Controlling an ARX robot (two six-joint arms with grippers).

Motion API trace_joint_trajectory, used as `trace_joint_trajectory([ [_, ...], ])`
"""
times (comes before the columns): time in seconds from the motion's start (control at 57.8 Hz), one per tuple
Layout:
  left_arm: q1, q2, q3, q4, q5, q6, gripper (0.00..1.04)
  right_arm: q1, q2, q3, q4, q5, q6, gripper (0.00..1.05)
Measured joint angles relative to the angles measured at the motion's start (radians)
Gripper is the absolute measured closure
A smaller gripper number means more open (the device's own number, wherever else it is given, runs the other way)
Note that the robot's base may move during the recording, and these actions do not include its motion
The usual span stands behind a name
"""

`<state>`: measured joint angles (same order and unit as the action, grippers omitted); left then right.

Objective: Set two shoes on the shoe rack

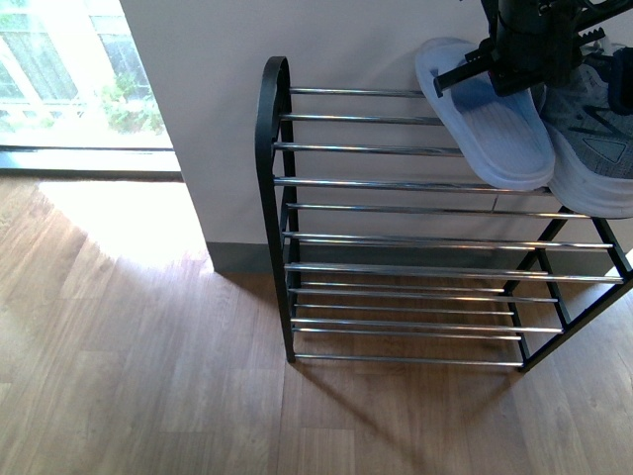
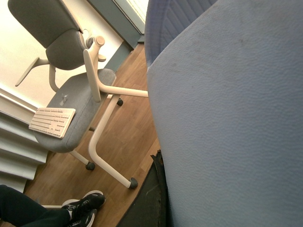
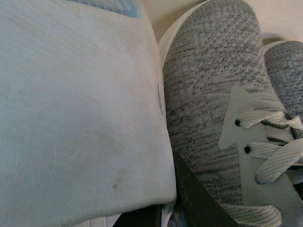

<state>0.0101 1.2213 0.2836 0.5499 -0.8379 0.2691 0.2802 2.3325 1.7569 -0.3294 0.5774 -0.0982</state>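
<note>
Your front camera showed the shoe rack (image 1: 396,237) standing on the wooden floor (image 1: 148,376) against the pale wall (image 1: 218,129), its black frame carrying tiers of chrome bars. On the top tier, toward its right end, a pale blue slide (image 1: 499,124) lay with its toe hanging over the front bars, and just beside it on the right sat a grey sneaker (image 1: 593,148), its white sole edge also past the front. A black arm (image 1: 539,40) hung over the slide at the top of that view, with a dark bar crossing the slide's strap; which arm it was, and whether its claw was clenched or released, you could not tell from there. Your left wrist camera was filled over about its right half by a textured blue surface (image 2: 227,132), so close that the left claw's state stayed hidden; behind it stood a grey office chair (image 2: 71,94) with a keyboard (image 2: 52,122) on its seat. Your right wrist camera showed the slide (image 3: 80,109) touching the grey knit sneaker (image 3: 208,94), with a second grey sneaker (image 3: 286,66) beyond; that claw's state could not be told either.
</note>
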Motion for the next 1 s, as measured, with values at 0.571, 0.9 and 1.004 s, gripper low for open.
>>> trace_joint_trajectory([
  [0.571,0.000,0.000,0.000,0.000,0.000,0.000,1.03,-0.022,-0.006,0.082,-0.150,-0.166,0.302,0.41],
  [0.9,0.000,0.000,0.000,0.000,0.000,0.000,1.03,-0.058,-0.342,-0.128,0.041,-0.226,0.249,0.10],
  [1.004,0.000,0.000,0.000,0.000,0.000,0.000,1.03,-0.082,-0.462,-0.200,0.115,-0.221,0.198,0.09],
])
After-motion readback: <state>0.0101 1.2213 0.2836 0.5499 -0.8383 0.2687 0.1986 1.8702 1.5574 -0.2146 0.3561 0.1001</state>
